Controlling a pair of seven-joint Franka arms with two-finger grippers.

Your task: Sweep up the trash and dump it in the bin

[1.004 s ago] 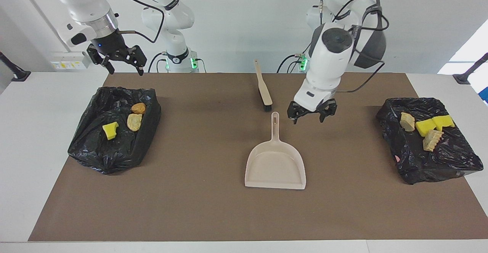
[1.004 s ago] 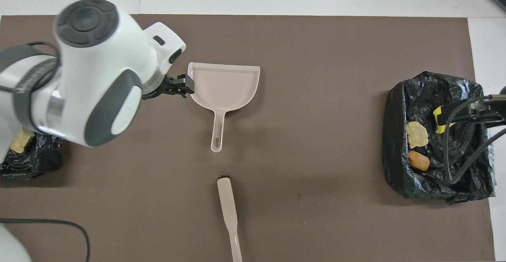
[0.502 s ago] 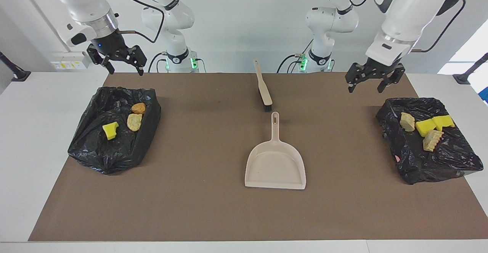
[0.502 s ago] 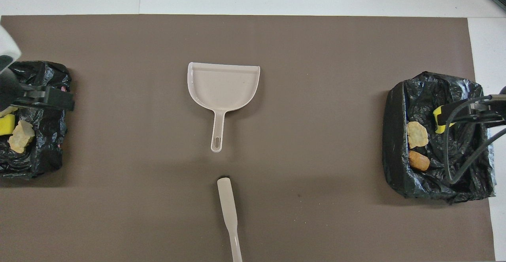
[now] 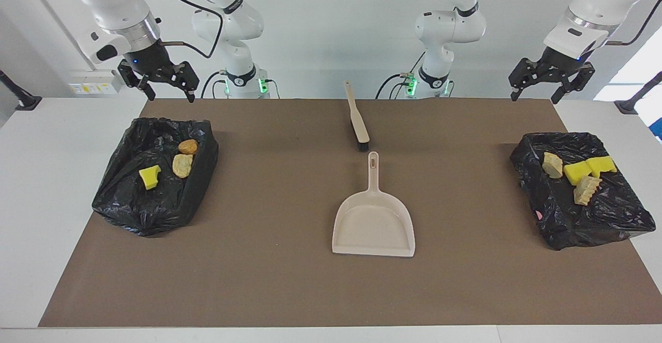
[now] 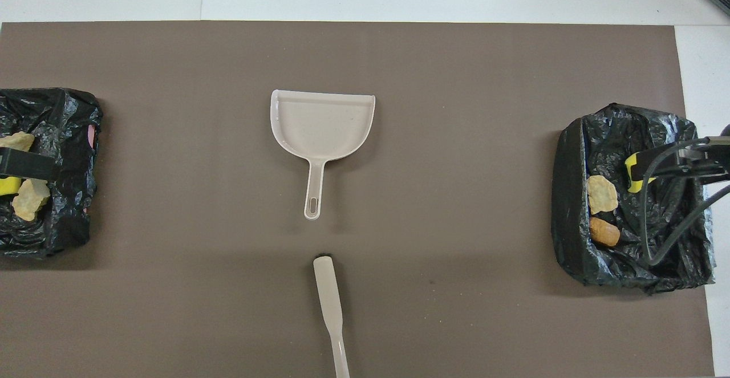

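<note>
Item 1, upper left of the facing frame: my right gripper [image 5: 165, 85], fingers spread and empty, parked in the air over the table edge by its bin. Item 2, left of frame: black-lined bin [image 5: 124, 206] holding three pieces of trash [image 5: 182, 165], one yellow sponge chunk and two tan lumps, so that share reads as dumped. Item 3, centre: brush [image 5: 358, 118] lying flat, bristle end just by the dustpan [image 5: 374, 224] handle; the pan sits empty, mouth facing away from the robots. I take both as set down after use. Item 4, right of frame: second bin [image 5: 615, 219] with what look like four scraps. Item 5, upper right: my left gripper [image 5: 551, 79], spread, empty, waiting.
</note>
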